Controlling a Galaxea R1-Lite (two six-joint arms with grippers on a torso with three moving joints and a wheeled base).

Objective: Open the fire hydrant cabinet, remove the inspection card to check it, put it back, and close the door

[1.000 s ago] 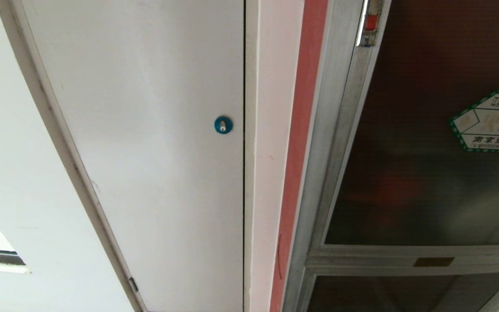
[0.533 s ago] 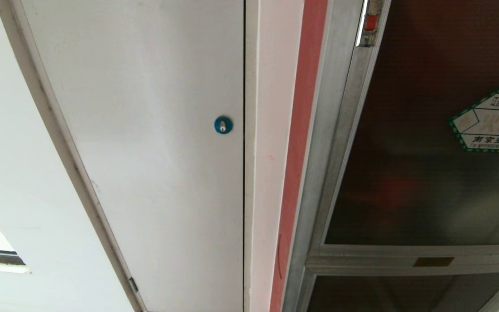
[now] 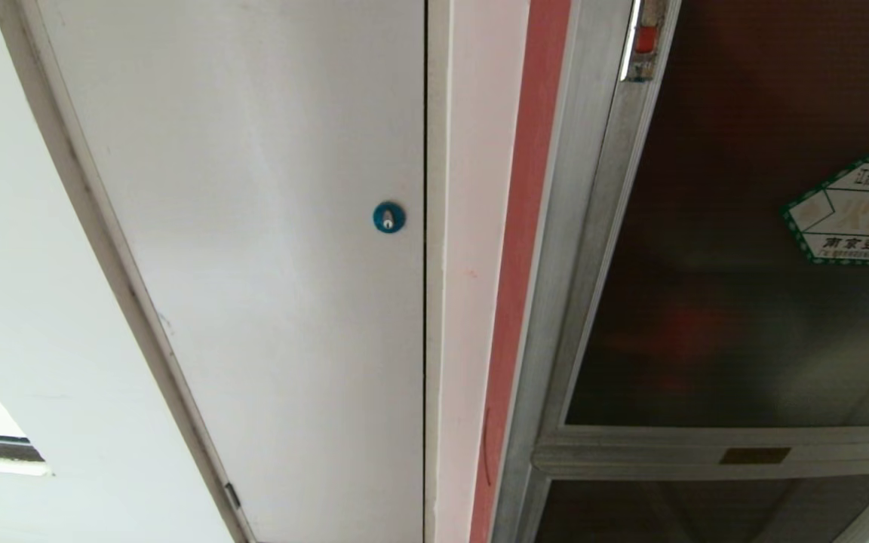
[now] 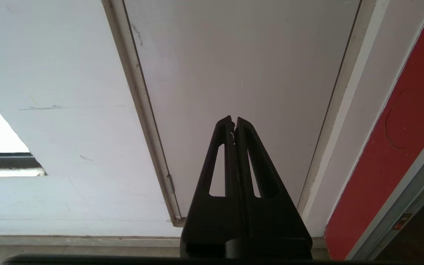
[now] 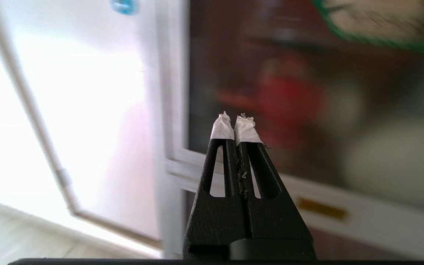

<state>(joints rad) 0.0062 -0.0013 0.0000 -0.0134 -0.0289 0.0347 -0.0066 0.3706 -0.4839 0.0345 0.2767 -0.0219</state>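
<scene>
Silver-framed door (image 3: 736, 226) has stayed shut; our right gripper (image 5: 237, 127), pinched closed and empty, faces it, not touching.

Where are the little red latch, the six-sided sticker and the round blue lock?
red latch (image 3: 646, 39), head view, on its red face.
hexagonal sticker (image 3: 857, 211), head view, on its white middle.
round blue lock (image 3: 388, 217), head view, on its centre.

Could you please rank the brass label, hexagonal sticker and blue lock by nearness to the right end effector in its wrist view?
1. brass label, just below the door.
2. hexagonal sticker and blue lock, both higher: too close to call.
</scene>
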